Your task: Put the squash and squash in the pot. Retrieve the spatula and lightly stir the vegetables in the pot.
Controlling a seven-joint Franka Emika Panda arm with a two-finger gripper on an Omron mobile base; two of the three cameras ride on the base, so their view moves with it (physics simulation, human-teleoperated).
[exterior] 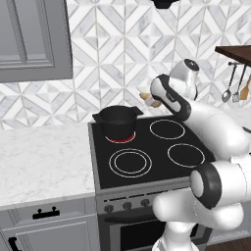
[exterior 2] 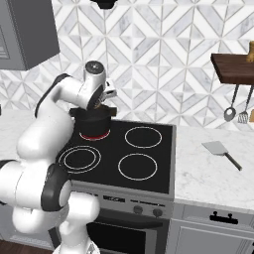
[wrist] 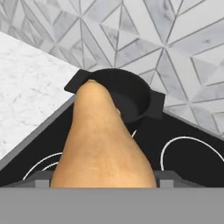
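Note:
A tan-orange squash (wrist: pixel 103 140) sits between my gripper's (wrist: pixel 103 178) fingers, its narrow end pointing at the black pot (wrist: pixel 127 98). In the left base view the gripper (exterior: pixel 149 100) hangs just right of the pot (exterior: pixel 117 120), above the stove's back, with a bit of the squash (exterior: pixel 145 97) showing. The pot (exterior 2: pixel 92 123) stands on the back left burner, which glows red. The grey spatula (exterior 2: pixel 222 150) lies flat on the counter right of the stove. What the pot holds is hidden from me.
The black stovetop (exterior 2: pixel 144 171) has three bare burner rings. A spoon (exterior 2: pixel 229 113) and another utensil (exterior 2: pixel 243 117) hang under a wooden shelf (exterior 2: pixel 233 67) at the right. White marble counter (exterior: pixel 39 162) lies left of the stove.

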